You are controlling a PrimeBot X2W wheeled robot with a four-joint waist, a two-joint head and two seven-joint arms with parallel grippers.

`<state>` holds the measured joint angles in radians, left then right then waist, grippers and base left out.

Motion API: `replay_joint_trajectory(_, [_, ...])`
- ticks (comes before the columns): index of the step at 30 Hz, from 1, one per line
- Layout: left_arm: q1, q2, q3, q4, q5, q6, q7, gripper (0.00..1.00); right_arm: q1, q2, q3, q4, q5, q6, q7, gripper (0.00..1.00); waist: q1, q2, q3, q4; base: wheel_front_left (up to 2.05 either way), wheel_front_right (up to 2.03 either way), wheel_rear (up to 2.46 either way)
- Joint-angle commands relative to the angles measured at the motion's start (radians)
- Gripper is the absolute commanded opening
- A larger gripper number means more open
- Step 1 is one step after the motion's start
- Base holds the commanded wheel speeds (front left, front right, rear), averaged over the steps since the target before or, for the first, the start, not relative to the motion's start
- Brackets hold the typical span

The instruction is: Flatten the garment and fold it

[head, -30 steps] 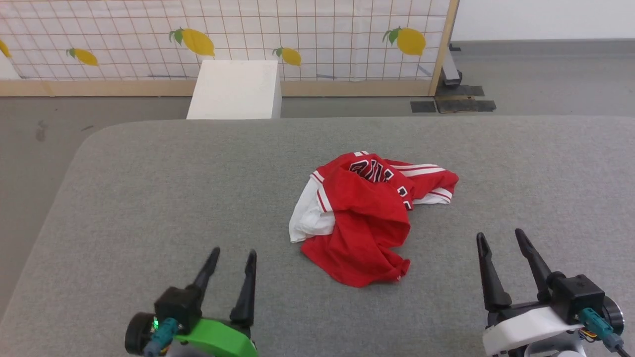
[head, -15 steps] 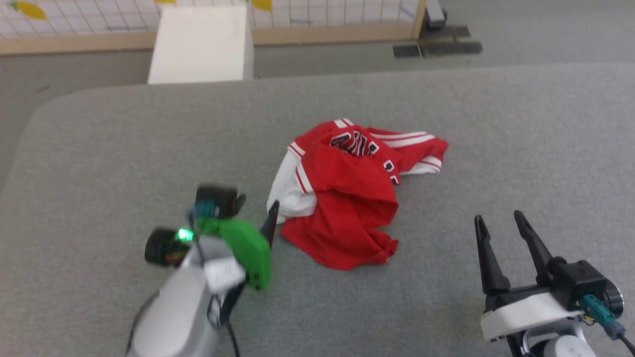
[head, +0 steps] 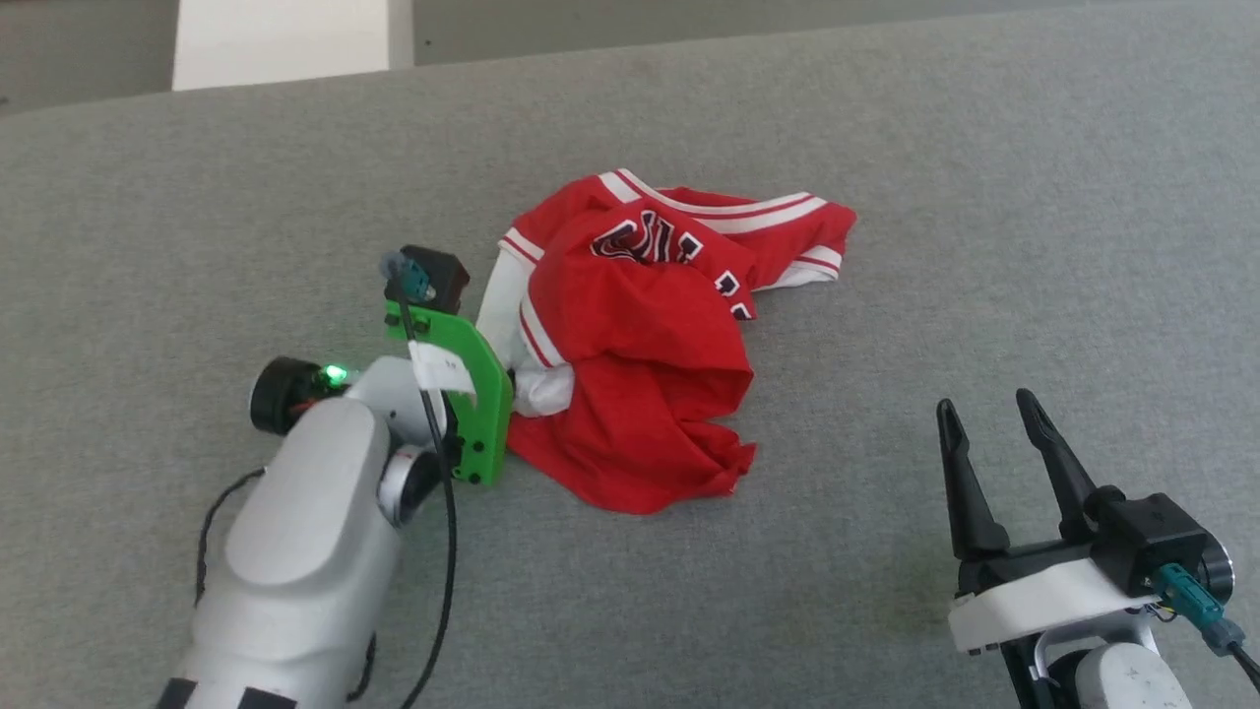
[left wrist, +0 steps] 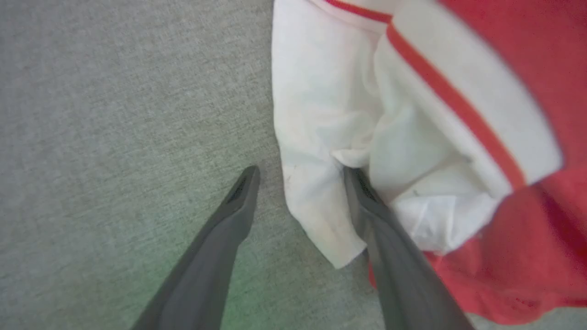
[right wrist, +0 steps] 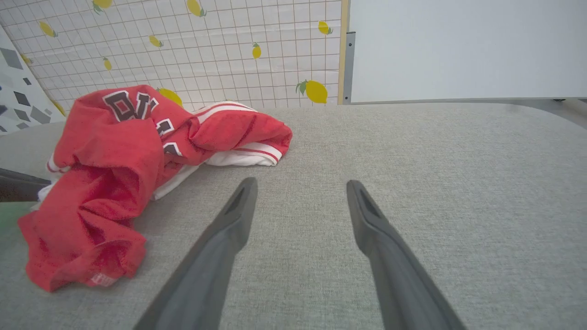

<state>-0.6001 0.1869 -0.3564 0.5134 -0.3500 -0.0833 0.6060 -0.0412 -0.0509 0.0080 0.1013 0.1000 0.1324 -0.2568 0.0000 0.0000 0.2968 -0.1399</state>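
Note:
The garment [head: 640, 345], a red jersey with white panels and striped trim, lies crumpled in a heap at the middle of the grey table [head: 886, 148]. My left arm's green wrist mount [head: 472, 394] stands against the heap's left side. In the left wrist view my left gripper [left wrist: 300, 176] is open and points down at the table, its fingers astride a white fold of the garment [left wrist: 321, 137]; the right finger touches the cloth. My right gripper [head: 984, 404] is open and holds nothing, low at the right, apart from the garment [right wrist: 114, 151].
A white box [head: 281, 39] stands on the floor beyond the table's far edge. In the right wrist view a lemon-printed screen [right wrist: 206, 41] and a pale panel [right wrist: 458, 46] rise behind the table. Bare grey cloth lies to the right of the heap.
The head camera has tilted down. My left arm has reached forward and right to the garment's white edge, turning its fingers down over the fold. The right gripper has moved down a little.

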Motion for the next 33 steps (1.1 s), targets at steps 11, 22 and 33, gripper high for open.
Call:
replay_joint_trajectory(11, [0.094,0.042,0.062,-0.056,-0.017,0.060,-0.224,0.00,0.002,0.001,0.001,0.022,-0.002,-0.002,-0.005,1.00,0.0000,0.0000,-0.090,0.049,0.00,0.00,0.00])
replay_joint_trajectory(22, [0.257,0.142,0.242,-0.159,-0.074,0.165,-0.393,0.00,0.025,0.001,-0.001,0.034,-0.003,-0.002,-0.005,1.00,0.0000,0.0000,-0.150,0.097,0.00,0.00,0.00])
replay_joint_trajectory(33, [0.347,0.085,0.225,-0.208,-0.061,0.117,-0.709,1.00,0.031,0.001,-0.020,0.050,-0.008,-0.002,-0.005,1.00,0.0000,0.0000,-0.195,0.127,0.00,0.00,0.00])
